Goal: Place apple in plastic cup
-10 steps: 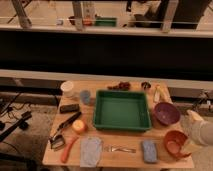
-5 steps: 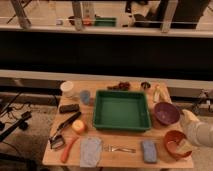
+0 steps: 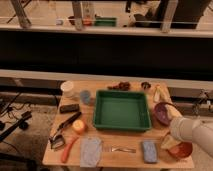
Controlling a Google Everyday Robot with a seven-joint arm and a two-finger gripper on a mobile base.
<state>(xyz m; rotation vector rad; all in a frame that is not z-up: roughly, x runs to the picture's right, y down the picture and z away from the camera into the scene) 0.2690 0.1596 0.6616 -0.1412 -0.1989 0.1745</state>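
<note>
The apple (image 3: pixel 78 126) is a small round yellow-orange fruit on the wooden table (image 3: pixel 125 159), left of the green tray (image 3: pixel 121 128). A small bluish plastic cup (image 3: pixel 85 96) stands upright behind it, near the tray's back left corner. A white cup (image 3: pixel 67 88) stands further left. My gripper (image 3: pixel 173 130) is at the end of the white arm coming in from the right. It is over the table's right side by the purple bowl (image 3: pixel 161 113), far from the apple and both cups.
An orange bowl (image 3: pixel 182 150) sits at the front right under the arm. A long orange carrot-like thing (image 3: pixel 68 149), a grey cloth (image 3: pixel 90 151), a metal utensil (image 3: pixel 120 148) and a blue sponge (image 3: pixel 149 151) line the front edge. Black tools (image 3: pixel 67 122) lie at the left.
My arm has moved further in from the right and forward over the table's right side. The apple and the cups have not moved.
</note>
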